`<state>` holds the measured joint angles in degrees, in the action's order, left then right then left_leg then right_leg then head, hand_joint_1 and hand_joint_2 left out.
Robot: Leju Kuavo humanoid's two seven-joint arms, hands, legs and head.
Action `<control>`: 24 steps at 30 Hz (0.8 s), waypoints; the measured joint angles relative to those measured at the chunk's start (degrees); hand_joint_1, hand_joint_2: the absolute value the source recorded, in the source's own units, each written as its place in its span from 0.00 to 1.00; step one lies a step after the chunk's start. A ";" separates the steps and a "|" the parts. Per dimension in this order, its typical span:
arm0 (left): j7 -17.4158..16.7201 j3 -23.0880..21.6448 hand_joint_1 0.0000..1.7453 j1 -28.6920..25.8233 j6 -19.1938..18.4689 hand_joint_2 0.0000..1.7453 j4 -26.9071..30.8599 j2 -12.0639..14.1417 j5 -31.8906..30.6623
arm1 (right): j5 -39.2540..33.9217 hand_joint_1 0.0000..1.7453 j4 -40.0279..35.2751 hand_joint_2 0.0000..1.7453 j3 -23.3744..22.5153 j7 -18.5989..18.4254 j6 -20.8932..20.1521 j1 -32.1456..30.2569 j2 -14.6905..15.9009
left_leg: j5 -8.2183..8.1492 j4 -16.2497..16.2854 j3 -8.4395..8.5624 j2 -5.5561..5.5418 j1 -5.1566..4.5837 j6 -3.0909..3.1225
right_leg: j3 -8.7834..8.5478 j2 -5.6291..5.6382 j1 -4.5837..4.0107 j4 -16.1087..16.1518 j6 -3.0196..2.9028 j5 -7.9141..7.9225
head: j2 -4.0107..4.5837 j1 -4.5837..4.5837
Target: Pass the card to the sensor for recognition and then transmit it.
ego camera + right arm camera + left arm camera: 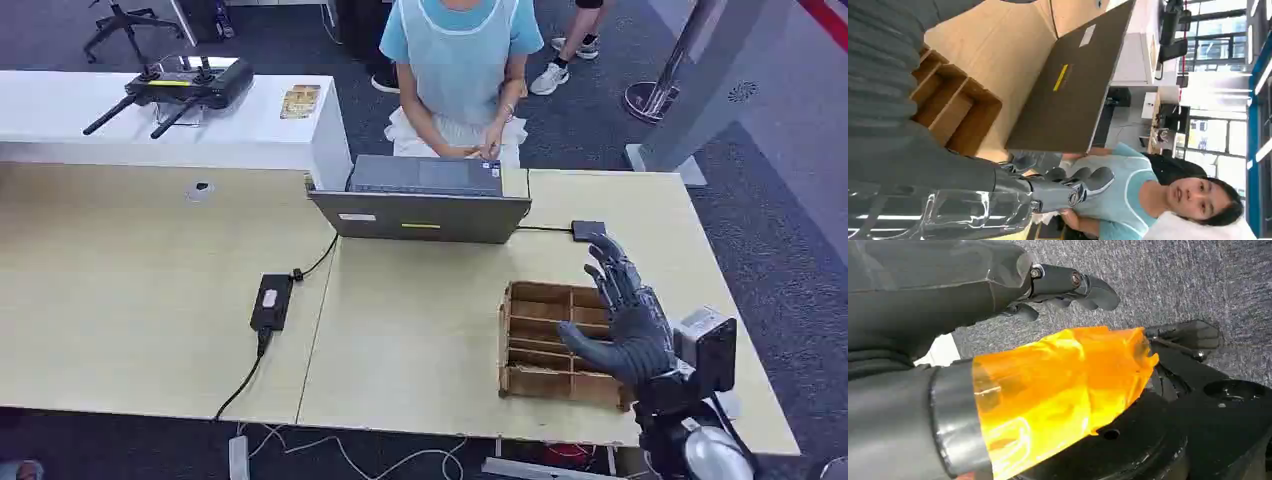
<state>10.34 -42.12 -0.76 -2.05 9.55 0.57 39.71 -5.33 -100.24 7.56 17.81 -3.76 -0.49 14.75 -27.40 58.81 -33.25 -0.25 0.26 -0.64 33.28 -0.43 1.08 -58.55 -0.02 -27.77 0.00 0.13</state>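
My right hand [625,320] hovers over the right side of a brown cardboard box [540,340] split into several compartments, fingers spread and holding nothing. In the right wrist view its fingers [1073,187] reach out past the box [948,105] toward the laptop [1073,85]. A small black sensor pad [588,229] lies on the table just beyond the hand, wired to the laptop [420,205]. My left hand [1068,285] hangs over grey carpet, its fingers loosely extended and empty, with orange film [1058,390] around the thumb.
A person in a light blue top [460,60] sits behind the laptop. A black power brick [272,300] with cables lies mid-table. A white counter [60,110] at back left carries a black controller [185,88]. The table edge [780,420] runs close to my right arm.
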 joint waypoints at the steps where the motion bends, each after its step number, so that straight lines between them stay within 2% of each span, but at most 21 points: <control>1: -0.04 -0.04 0.00 0.00 0.00 0.00 0.00 0.00 0.00 | 1.55 0.00 0.00 1.00 0.24 -0.11 0.92 0.39 0.00 | 0.00 0.00 0.00 0.01 0.00 0.00 | 0.00 0.01 0.00 0.00 0.00 0.00 | 0.00 0.00; 7: -0.29 -0.39 0.00 0.09 -0.33 0.00 0.02 0.00 0.00 | 12.05 0.00 0.00 1.00 3.28 -2.23 6.41 6.03 0.09 | 0.03 0.00 0.02 0.05 0.00 0.01 | 0.01 0.05 0.00 -0.02 0.00 0.04 | 0.00 0.00; 12: -1.07 -1.29 0.00 0.43 -0.46 0.00 0.31 0.00 -0.20 | 28.84 0.00 0.07 1.00 7.81 -7.20 15.41 14.74 0.35 | 0.10 0.01 0.05 0.06 0.01 -0.02 | 0.00 0.07 -0.01 -0.02 -0.03 0.10 | 0.00 0.00; 15: -1.18 -1.55 0.00 0.66 -0.55 0.00 0.44 -0.02 -0.37 | 33.81 0.00 0.11 1.00 10.12 -9.55 17.29 18.58 0.57 | 0.15 0.01 0.01 0.05 0.00 -0.01 | 0.00 0.06 -0.01 -0.03 -0.02 0.12 | 0.00 0.02; 19: -2.36 -2.42 0.00 1.26 -0.98 0.00 0.50 0.00 -1.22 | 47.07 0.00 1.31 1.00 13.94 -15.16 20.56 26.25 1.03 | 0.16 0.01 0.00 0.11 0.00 -0.03 | 0.05 0.12 0.00 -0.04 -0.04 0.19 | -0.02 0.00; 24: -4.24 -3.47 0.00 2.47 -1.64 0.00 0.98 0.07 -2.29 | 59.98 0.00 6.02 1.00 18.55 -21.26 20.70 36.76 1.27 | 0.25 0.01 0.00 0.05 0.00 -0.03 | 0.03 0.06 -0.01 -0.04 -0.05 0.22 | 0.00 0.00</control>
<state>6.10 -45.59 1.71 -3.69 10.53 0.63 37.42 54.65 -94.21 26.11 -3.45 16.94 36.27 16.02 -27.16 58.83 -33.26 -0.20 0.26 -0.66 33.31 -0.37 1.07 -58.59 -0.06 -27.55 0.00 0.13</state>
